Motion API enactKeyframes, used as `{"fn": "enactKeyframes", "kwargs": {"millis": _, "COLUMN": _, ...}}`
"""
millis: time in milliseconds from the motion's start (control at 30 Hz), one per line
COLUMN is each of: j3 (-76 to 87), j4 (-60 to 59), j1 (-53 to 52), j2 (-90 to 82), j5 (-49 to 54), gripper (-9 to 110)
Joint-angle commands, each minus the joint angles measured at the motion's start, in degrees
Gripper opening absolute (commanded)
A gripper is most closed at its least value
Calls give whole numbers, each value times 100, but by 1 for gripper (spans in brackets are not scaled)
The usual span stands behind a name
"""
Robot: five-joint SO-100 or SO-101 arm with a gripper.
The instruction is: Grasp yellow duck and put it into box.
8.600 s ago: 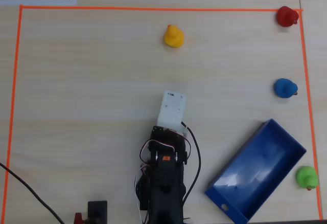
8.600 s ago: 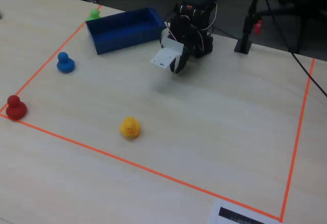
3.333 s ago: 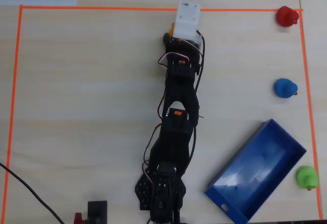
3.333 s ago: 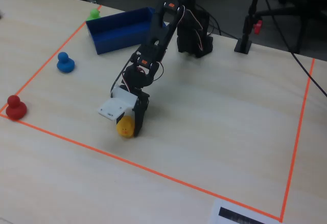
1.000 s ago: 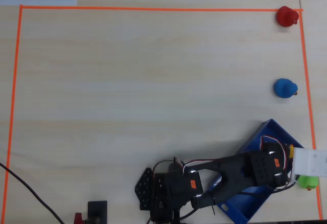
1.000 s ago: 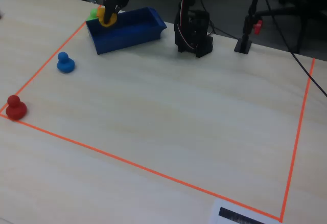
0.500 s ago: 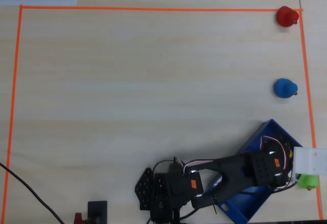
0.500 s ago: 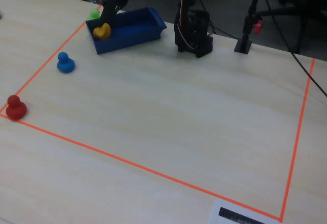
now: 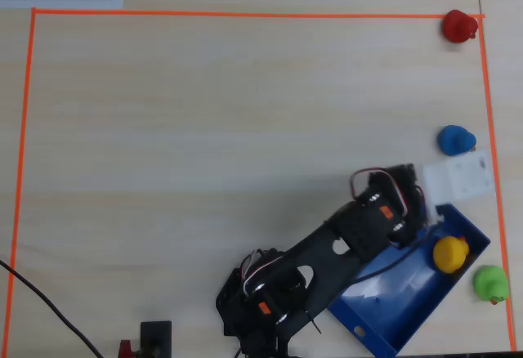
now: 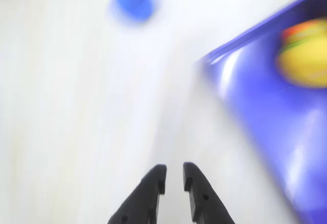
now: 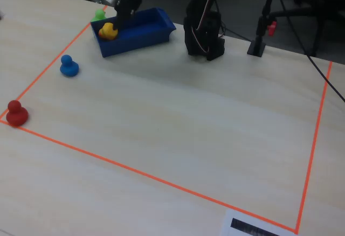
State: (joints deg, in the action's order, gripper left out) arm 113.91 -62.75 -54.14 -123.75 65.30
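Black jointed arm stretched from its base out to the shallow blue plastic box (image 9: pixel 384 309), white wrist block raised beside the box's upper corner in the overhead view. Two-finger gripper (image 10: pixel 173 179) nearly closed, a thin gap between the black tips, holding nothing, above bare table beside the box. Small yellow rubber duck (image 9: pixel 450 254) resting inside the box at its far end. Green duck (image 9: pixel 490 282) just outside that end; blue duck (image 9: pixel 455 140) and red duck (image 9: pixel 459 25) farther off. Pale wood tabletop (image 9: pixel 204 129) edged with orange tape (image 9: pixel 245 14)
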Motion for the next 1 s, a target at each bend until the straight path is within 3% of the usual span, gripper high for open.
{"fn": "enactKeyframes", "kwargs": {"millis": 0, "j3": 1143, "j4": -316, "j1": 2136, "j2": -1230, "j5": 431, "gripper": 0}}
{"fn": "enactKeyframes", "kwargs": {"millis": 167, "j3": 3762, "j4": -88, "j1": 3700, "j2": -3226, "j5": 1107, "gripper": 0}}
{"fn": "enactKeyframes", "kwargs": {"millis": 333, "j3": 5247, "j4": 9, "j1": 4368, "j2": -4359, "j5": 1591, "gripper": 0}}
{"fn": "enactKeyframes", "kwargs": {"millis": 567, "j3": 6363, "j4": -62, "j1": 4685, "j2": -5353, "j5": 1863, "gripper": 0}}
{"fn": "enactKeyframes", "kwargs": {"millis": 967, "j3": 6434, "j4": -905, "j1": 5098, "j2": -5783, "j5": 1793, "gripper": 0}}
